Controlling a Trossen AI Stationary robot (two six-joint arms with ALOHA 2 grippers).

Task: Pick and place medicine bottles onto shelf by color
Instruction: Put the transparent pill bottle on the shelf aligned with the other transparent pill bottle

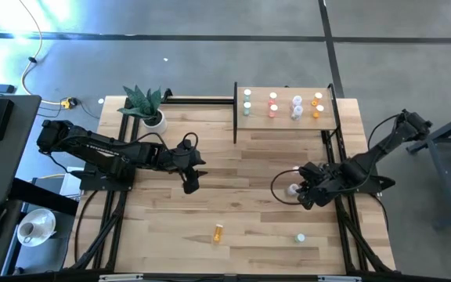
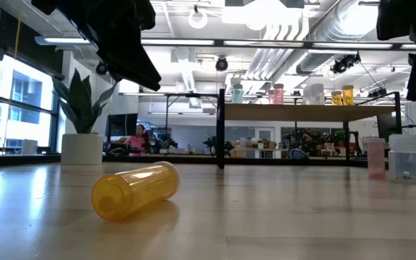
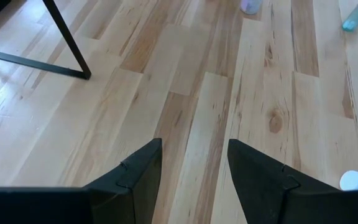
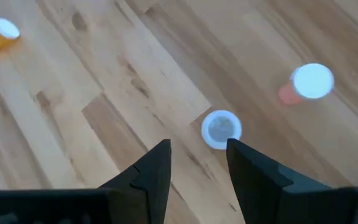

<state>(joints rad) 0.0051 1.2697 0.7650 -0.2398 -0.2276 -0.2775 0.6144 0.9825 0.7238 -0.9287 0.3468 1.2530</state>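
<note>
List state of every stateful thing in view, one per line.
Orange bottle: on its side on the table, capped.
Green bottle: upright on the table.
Clear bottle: upright, just beyond the right tool.
Pink bottle: upright on the table.
Shelf: holds upright bottles.
Right tool: open, empty.
Left tool: open, empty.

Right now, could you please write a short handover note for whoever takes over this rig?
Left gripper: open, empty, above mid-table.
Right gripper: open, empty, hanging over a clear white-capped bottle that stands beside a pink bottle.
Done: eight small bottles stand in colour pairs on the raised light-wood shelf.
Left: those two, an orange bottle lying on its side near the front edge, and a green bottle to its right.
</note>
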